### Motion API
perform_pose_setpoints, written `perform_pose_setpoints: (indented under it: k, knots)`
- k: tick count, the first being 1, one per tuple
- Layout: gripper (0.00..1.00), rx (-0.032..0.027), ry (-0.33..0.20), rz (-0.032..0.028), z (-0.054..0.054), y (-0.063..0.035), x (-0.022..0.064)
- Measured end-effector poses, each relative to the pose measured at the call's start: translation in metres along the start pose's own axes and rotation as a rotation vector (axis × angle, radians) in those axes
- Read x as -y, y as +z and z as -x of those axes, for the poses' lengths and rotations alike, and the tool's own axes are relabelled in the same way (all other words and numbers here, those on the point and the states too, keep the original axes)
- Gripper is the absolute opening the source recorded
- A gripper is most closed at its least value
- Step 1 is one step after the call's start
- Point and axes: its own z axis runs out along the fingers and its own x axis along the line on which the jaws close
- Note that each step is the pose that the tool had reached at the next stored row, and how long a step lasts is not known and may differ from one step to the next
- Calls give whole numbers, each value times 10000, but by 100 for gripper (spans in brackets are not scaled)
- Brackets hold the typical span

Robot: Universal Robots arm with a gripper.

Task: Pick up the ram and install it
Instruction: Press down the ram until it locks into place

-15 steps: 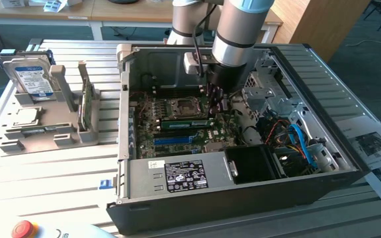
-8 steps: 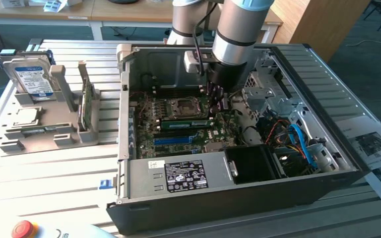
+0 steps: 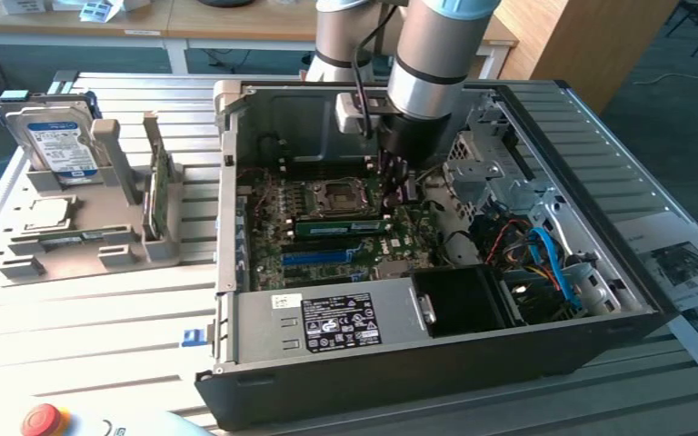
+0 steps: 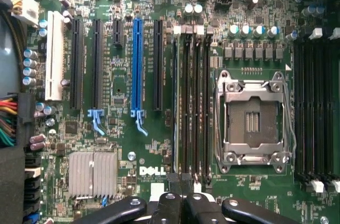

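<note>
A green ram stick (image 3: 337, 225) lies seated lengthwise in a memory slot on the motherboard, just beside the processor socket (image 3: 331, 195). In the wrist view it appears edge-on as a thin pale line (image 4: 175, 107) in the outermost of the slots next to the socket (image 4: 255, 120). My gripper (image 3: 393, 186) hangs inside the open case just above that slot row. Its black fingers (image 4: 167, 205) are pressed together with nothing visible between them, and the tips (image 4: 180, 181) hover over the end of the slots. Another thin green board (image 3: 153, 195) stands on edge in the grey holder outside the case.
The open computer case (image 3: 446, 363) surrounds the arm with its walls, drive cage (image 3: 494, 173) and cables (image 3: 543, 254). On the exterior view's left, the grey holder (image 3: 83, 245) carries a hard drive (image 3: 61, 145) and a square processor (image 3: 48, 213). Papers (image 3: 689, 263) lie on the exterior view's right.
</note>
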Motion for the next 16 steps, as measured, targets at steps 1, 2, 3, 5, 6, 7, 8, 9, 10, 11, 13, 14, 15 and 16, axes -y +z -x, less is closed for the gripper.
perform_pose_setpoints:
  k: [1, 2, 3, 5, 6, 7, 8, 9, 10, 11, 13, 14, 15, 16]
  knots:
    - [11, 0, 1, 0, 2, 1, -20]
    - [11, 1, 1, -2, 4, 3, -46]
    - [11, 2, 2, -4, 5, 4, -79]
    - [11, 0, 2, -7, 7, 8, -150]
    - [11, 0, 0, -9, 8, 9, -183]
    - [11, 1, 2, -10, 9, 12, -218]
    - [11, 2, 3, -12, 9, 14, -252]
    - [11, 3, 1, -12, 9, 16, -288]
    - [11, 2, 1, -12, 8, 18, -321]
    - [11, 2, 3, -12, 8, 19, -355]
    - [11, 2, 2, -12, 8, 23, -423]
    - [11, 2, 1, -12, 8, 25, -458]
    - [11, 3, 2, -13, 10, 27, -497]
    - [11, 3, 3, -12, 12, 29, -532]
